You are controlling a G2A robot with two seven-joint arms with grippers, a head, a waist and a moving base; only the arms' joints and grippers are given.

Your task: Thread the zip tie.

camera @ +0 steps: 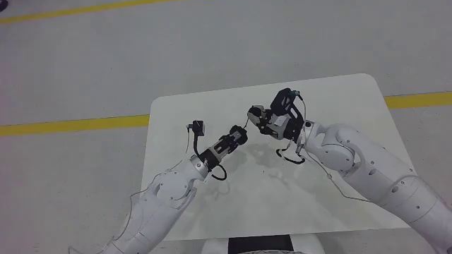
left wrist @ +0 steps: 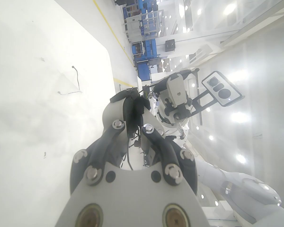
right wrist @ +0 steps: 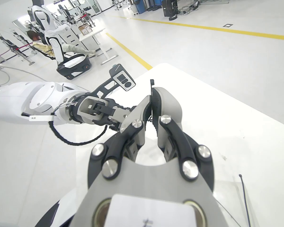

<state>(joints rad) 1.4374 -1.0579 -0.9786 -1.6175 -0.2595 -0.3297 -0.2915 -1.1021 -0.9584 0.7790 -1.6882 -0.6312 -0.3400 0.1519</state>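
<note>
A black zip tie (right wrist: 152,81) stands upright between the pads of my right gripper (right wrist: 152,93), which is shut on its strap with the square head poking out above the fingertips. My left gripper (left wrist: 130,96) meets it tip to tip over the middle of the white table (camera: 339,197). Its pads are pressed together on a dark strip that looks like the same tie's other end. From above, the left gripper (camera: 239,135) and right gripper (camera: 253,118) nearly touch. A short stretch of the strap shows between them.
Two loose zip ties (left wrist: 77,79) lie on the table beyond the left gripper, and one loose zip tie (right wrist: 245,199) lies beside the right gripper. The table's rounded far corner (left wrist: 106,48) and the bare floor beyond it are close by.
</note>
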